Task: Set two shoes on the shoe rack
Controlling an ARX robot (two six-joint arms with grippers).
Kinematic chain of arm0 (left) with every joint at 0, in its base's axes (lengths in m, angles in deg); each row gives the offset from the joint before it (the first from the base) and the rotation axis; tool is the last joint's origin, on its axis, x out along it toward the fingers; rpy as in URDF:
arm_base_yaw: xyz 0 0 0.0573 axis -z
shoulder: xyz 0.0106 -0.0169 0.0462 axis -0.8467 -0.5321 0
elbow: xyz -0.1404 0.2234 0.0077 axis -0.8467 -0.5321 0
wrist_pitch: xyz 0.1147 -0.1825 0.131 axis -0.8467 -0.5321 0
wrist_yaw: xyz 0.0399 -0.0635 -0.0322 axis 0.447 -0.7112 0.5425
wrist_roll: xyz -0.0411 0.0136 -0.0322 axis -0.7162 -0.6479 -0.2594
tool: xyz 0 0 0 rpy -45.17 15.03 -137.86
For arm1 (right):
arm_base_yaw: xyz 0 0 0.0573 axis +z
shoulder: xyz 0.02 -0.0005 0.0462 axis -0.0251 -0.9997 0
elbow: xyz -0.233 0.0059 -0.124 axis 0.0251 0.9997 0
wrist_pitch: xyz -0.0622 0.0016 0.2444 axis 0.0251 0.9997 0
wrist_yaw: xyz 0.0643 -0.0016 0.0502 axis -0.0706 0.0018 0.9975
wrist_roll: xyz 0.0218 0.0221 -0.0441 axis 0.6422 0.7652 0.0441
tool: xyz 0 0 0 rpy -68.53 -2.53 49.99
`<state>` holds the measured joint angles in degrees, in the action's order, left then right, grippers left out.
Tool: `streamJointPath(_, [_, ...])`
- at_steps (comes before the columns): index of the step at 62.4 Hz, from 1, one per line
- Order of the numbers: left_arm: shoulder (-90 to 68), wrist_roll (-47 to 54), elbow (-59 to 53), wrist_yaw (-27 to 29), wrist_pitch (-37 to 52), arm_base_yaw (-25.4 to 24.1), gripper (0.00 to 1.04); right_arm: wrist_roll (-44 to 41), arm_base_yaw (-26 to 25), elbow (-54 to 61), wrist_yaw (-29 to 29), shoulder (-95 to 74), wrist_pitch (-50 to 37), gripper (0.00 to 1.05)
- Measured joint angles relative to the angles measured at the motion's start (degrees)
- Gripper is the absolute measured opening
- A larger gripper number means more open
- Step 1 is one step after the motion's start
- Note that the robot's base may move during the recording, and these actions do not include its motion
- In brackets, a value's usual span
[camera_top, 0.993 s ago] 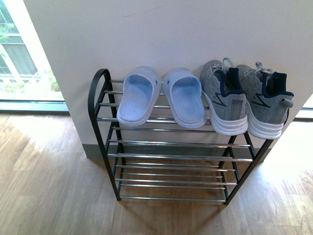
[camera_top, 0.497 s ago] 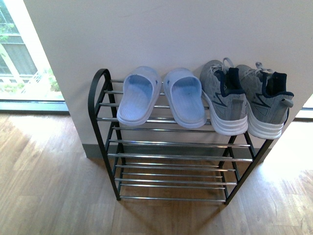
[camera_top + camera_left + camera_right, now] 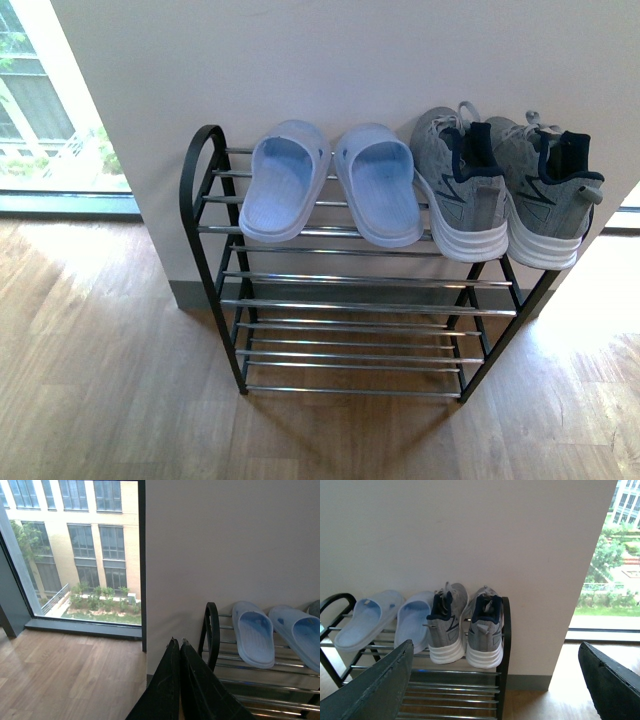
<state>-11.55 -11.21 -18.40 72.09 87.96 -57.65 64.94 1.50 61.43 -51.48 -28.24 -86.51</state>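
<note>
The black shoe rack point(image 3: 205, 215) stands against a white wall, its chrome bars in several tiers. On its top tier rest two grey sneakers point(image 3: 462, 195) point(image 3: 548, 200) at the right, heels toward me, and two pale blue slides point(image 3: 283, 185) point(image 3: 378, 190) at the left. Neither arm shows in the front view. My left gripper point(image 3: 176, 642) is shut and empty, well back from the rack's arched end point(image 3: 212, 630). Well back from the rack, my right gripper point(image 3: 497, 652) is open and empty, with the sneakers point(image 3: 445, 617) point(image 3: 485, 625) beyond it.
The white wall point(image 3: 350, 70) rises right behind the rack. Wooden floor point(image 3: 100, 380) spreads in front and to both sides. Tall windows point(image 3: 75, 555) point(image 3: 610, 565) flank the wall on either side. The rack's lower tiers point(image 3: 350, 345) carry nothing.
The front view has shifted slightly: the rack and shoes sit a little higher and nearer in frame. The shoes keep their places on the top tier.
</note>
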Motion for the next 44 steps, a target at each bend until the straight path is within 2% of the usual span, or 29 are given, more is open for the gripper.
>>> streamJointPath(12, [3.5, 0.0, 0.0, 0.0, -3.4, 0.0, 0.01, 0.0, 0.0, 0.0, 0.0, 0.0, 0.0, 0.96])
streamJointPath(18, [10.1, 0.0, 0.0, 0.0, -12.1, 0.0, 0.01, 0.0, 0.0, 0.0, 0.0, 0.0, 0.0, 0.96])
streamJointPath(30, [12.3, 0.0, 0.0, 0.0, -13.3, 0.0, 0.01, 0.0, 0.0, 0.0, 0.0, 0.0, 0.0, 0.96])
streamJointPath(44, [12.3, 0.0, 0.0, 0.0, -13.3, 0.0, 0.40, 0.0, 0.0, 0.0, 0.0, 0.0, 0.0, 0.96])
